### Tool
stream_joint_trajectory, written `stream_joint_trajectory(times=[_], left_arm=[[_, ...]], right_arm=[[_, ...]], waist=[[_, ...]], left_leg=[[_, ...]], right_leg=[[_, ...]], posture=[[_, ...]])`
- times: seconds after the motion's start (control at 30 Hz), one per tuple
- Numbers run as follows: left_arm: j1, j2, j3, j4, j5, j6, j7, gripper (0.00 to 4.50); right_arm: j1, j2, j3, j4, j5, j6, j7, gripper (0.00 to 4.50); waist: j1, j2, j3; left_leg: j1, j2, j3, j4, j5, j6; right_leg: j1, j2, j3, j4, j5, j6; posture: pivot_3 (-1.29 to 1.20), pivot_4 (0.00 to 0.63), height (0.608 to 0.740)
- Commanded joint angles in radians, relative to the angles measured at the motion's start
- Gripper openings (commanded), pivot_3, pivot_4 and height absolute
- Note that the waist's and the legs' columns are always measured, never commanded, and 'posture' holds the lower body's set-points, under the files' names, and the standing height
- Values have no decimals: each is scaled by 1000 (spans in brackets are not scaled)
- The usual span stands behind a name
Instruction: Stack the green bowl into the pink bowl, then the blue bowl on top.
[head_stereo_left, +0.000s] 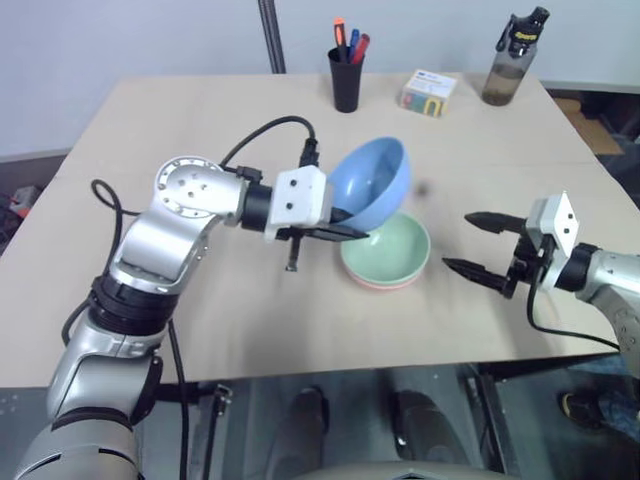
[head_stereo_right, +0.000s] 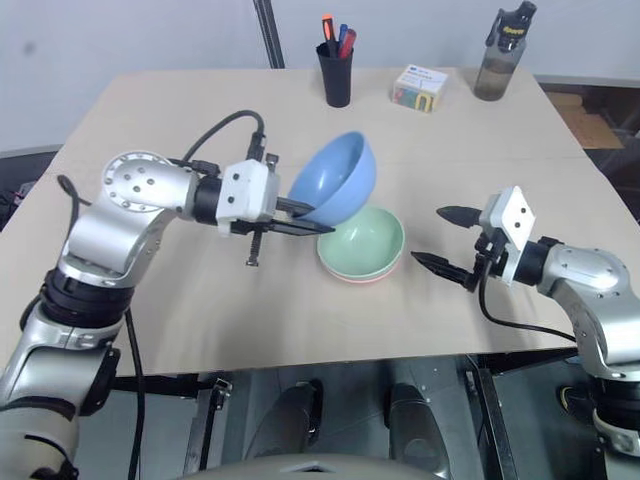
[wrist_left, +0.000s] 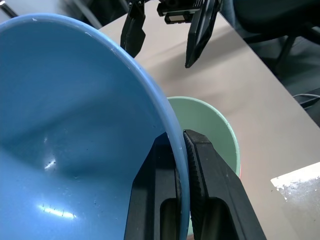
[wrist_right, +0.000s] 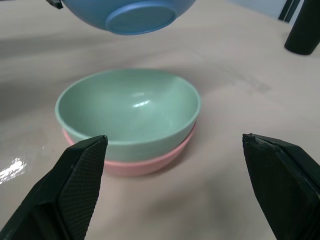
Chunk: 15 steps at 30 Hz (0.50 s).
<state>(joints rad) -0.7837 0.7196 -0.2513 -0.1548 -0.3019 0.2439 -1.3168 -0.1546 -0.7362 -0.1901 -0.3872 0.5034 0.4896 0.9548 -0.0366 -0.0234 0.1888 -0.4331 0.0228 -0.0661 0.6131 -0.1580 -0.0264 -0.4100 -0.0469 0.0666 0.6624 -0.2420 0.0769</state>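
L gripper (head_stereo_left: 345, 232) is pinched on the rim of the blue bowl (head_stereo_left: 375, 182), one finger inside, one outside, so the bowl hangs tilted in the air just above and beside the stack, clear of the table (head_stereo_left: 160, 130), prob. so it can be swung over and dropped in. Below it, toward the table's front edge near the middle, the green bowl (head_stereo_left: 390, 248) sits nested in the pink bowl (wrist_right: 150, 162), only a pink rim showing underneath; step one looks done. R gripper (head_stereo_left: 480, 245) hangs just right of the stack w/ fingers spread wide, holding nothing, prob. out of the way. Pen cup (head_stereo_left: 346, 78), small box (head_stereo_left: 428, 92) and water bottle (head_stereo_left: 508, 62) stand along the far edge, well apart.
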Motion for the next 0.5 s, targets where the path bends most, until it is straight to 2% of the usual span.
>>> stream_joint_trajectory(times=[0.03, 0.27, 0.5], left_arm=[[-26, -9, -6, 9, 7, -38, -35, 101], [-55, -27, -28, 62, 29, -87, -92, 101], [-68, -48, -49, 99, 65, -135, -122, 101]], right_arm=[[41, -41, -98, -47, 28, -59, 36, 4500], [122, -97, -221, 10, 47, -203, 159, 4500], [107, -102, -304, 47, 178, -190, 219, 4500]], waist=[[0, 0, 0], [-3, 0, 0], [-3, 0, 0]], left_leg=[[0, 0, 0, 0, 0, 0], [1, 0, 0, 1, 0, 0], [1, 0, 0, 1, 0, 0]], right_leg=[[0, 0, 0, 0, 0, 0], [1, 0, 0, 0, 0, 0], [1, 0, 0, 0, 0, 1]], posture=[[0, 150, 740], [0, 150, 740], [0, 150, 740]])
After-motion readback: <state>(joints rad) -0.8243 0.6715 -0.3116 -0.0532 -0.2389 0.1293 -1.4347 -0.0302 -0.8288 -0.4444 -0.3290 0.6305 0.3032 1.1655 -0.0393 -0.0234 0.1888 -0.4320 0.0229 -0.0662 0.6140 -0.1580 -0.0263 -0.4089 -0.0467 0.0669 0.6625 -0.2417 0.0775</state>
